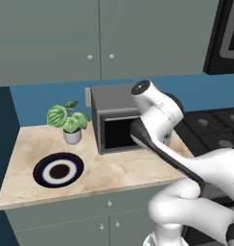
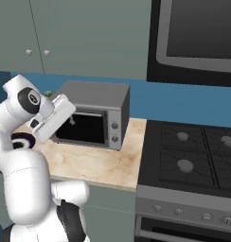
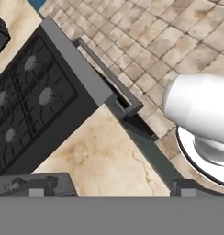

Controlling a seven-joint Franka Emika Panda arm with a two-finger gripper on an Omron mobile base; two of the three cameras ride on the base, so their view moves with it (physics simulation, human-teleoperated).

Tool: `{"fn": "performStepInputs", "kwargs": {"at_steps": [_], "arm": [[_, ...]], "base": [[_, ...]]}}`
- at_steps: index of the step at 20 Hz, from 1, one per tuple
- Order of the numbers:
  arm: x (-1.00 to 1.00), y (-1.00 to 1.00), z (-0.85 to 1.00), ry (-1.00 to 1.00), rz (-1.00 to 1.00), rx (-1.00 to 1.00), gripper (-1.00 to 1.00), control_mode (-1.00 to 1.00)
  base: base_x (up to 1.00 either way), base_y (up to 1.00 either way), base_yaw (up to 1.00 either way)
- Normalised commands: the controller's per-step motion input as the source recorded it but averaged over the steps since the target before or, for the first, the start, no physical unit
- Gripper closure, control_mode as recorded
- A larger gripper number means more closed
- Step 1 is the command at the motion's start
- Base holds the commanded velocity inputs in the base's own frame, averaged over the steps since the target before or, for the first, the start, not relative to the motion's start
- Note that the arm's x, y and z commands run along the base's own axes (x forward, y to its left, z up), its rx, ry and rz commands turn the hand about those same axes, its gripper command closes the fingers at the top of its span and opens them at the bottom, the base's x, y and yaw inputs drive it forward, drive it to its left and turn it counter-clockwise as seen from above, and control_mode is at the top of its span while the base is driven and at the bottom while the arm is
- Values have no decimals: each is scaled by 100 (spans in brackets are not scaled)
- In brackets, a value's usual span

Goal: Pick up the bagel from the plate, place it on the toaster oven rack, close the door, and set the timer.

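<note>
We reach toward the toaster oven (image 1: 120, 122), whose front looks shut, while the plate (image 1: 58, 170) sits left on the tabletop (image 1: 114, 170); we cannot tell whether our end effector is open or closed.

We see a navy-rimmed plate (image 1: 58, 171) with white ring and brown centre, a grey toaster oven (image 1: 115, 124), a beige marbled counter (image 1: 109, 169).

A marble worktop (image 1: 114, 170) carries three things. The plate (image 1: 58, 170) lies near its front left corner. A potted plant (image 1: 69, 122) stands behind it toward the back edge, and the toaster oven (image 1: 116, 122) sits beside the plant, toward the right end.
</note>
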Motion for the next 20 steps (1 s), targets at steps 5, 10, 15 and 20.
{"fn": "performStepInputs", "kwargs": {"at_steps": [5, 10, 15, 20], "arm": [[-2, -64, 0, 13, 59, -1, -100, -100], [19, -13, 1, 1, 9, 2, -100, -100], [20, 0, 0, -1, -68, 0, -100, -100], [21, -1, 0, 0, -93, 1, -100, -100]], "base": [[0, 0, 0], [0, 0, 0], [0, 0, 0], [0, 0, 0]]}}
